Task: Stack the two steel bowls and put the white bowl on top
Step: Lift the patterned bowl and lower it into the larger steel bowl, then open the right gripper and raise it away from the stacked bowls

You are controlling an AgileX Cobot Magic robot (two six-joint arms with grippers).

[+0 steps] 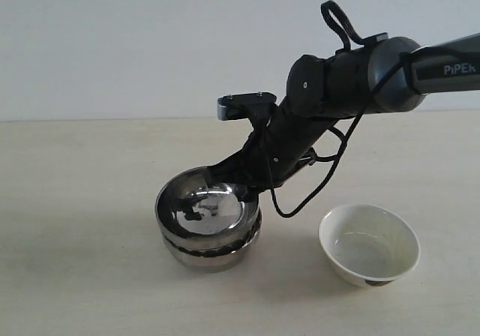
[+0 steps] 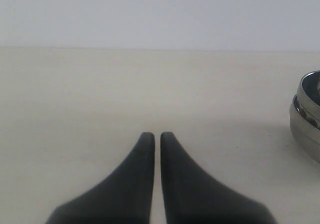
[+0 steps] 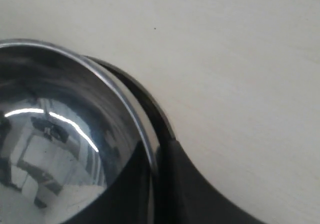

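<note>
The two steel bowls stand stacked left of centre on the table: the wider one [image 1: 206, 205] sits in the lower one [image 1: 211, 255]. My right gripper [image 1: 238, 177] reaches down from the right and is shut on the upper bowl's far rim. In the right wrist view, one finger is inside the upper steel bowl [image 3: 60, 134] and one outside, with the right gripper [image 3: 159, 153] pinching the rim. The lower bowl's rim [image 3: 150, 106] shows just outside it. The white bowl [image 1: 369, 244] stands upright and empty to the right, apart from the stack. My left gripper [image 2: 157, 135] is shut on nothing, well above bare table, with the stack [image 2: 307, 119] off to its side.
The pale table [image 1: 90, 201] runs back to a plain white wall. The right arm's loose black cable [image 1: 300, 201] hangs between the stack and the white bowl. The left arm does not show in the exterior view.
</note>
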